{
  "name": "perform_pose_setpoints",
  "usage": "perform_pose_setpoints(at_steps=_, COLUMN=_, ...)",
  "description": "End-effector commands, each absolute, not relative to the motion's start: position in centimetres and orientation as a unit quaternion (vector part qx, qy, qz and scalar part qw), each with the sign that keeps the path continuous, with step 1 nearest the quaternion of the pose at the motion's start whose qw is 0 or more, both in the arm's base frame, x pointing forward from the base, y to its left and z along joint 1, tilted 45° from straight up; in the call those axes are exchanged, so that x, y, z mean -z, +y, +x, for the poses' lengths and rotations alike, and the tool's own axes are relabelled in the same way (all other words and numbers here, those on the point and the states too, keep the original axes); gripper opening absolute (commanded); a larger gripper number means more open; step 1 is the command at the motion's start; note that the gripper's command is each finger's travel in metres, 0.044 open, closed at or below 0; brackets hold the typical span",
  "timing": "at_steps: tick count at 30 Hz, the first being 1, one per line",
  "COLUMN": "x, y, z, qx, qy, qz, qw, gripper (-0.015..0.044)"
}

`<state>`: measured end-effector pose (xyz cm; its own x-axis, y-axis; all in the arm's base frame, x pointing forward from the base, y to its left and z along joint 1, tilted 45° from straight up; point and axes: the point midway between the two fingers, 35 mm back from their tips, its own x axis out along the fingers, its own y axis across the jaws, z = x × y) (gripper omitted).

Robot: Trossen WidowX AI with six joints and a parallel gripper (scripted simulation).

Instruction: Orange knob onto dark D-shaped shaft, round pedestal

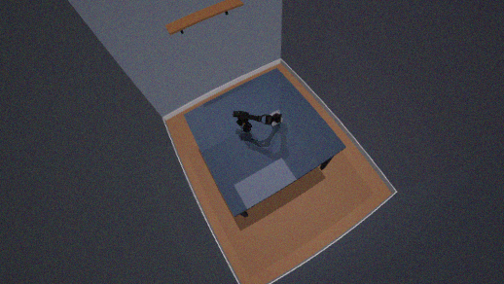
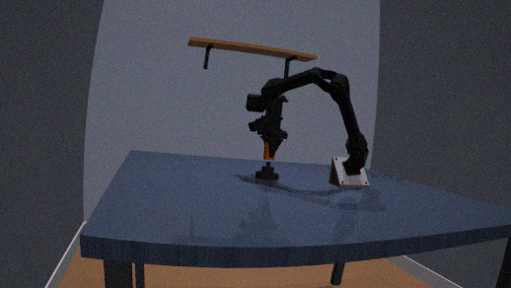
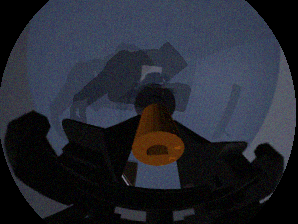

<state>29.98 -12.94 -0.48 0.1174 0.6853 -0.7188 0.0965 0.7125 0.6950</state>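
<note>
Between the gripper's [image 2: 269, 154] [image 3: 157, 142] closed fingers, the orange knob [image 2: 267, 151] [image 3: 158, 148] is held; just below them, apart from the knob, stands the dark round pedestal [image 2: 266, 174] [image 3: 145, 101].

My gripper [image 2: 269, 152] [image 3: 158, 145] has the orange knob [image 2: 268, 151] [image 3: 157, 145] pinched in it, right above the round pedestal [image 2: 266, 174] [image 3: 154, 101]. There is no gap to be seen between the knob and the top of the shaft [image 2: 268, 165]. The shaft and pedestal stand in the way below me. My white base plate [image 2: 364, 181] is well apart, off to one side. Around the pedestal, the blue table [image 1: 219, 126] [image 2: 197, 212] has only shadows near it. The wooden shelf [image 1: 204, 17] [image 2: 252, 48] is on the wall, far behind my arm.
</note>
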Motion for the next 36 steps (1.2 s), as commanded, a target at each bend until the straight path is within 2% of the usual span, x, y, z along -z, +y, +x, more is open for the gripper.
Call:
perform_pose_setpoints(at_steps=1, x=1.23, y=-12.22, z=30.09, qx=-0.217, qy=0.628, qz=0.313, qw=0.679, gripper=0.0000)
perform_pose_setpoints(at_steps=36, x=0.80, y=-12.47, z=30.12, qx=-0.220, qy=0.626, qz=0.309, qw=0.681, gripper=0.0000)
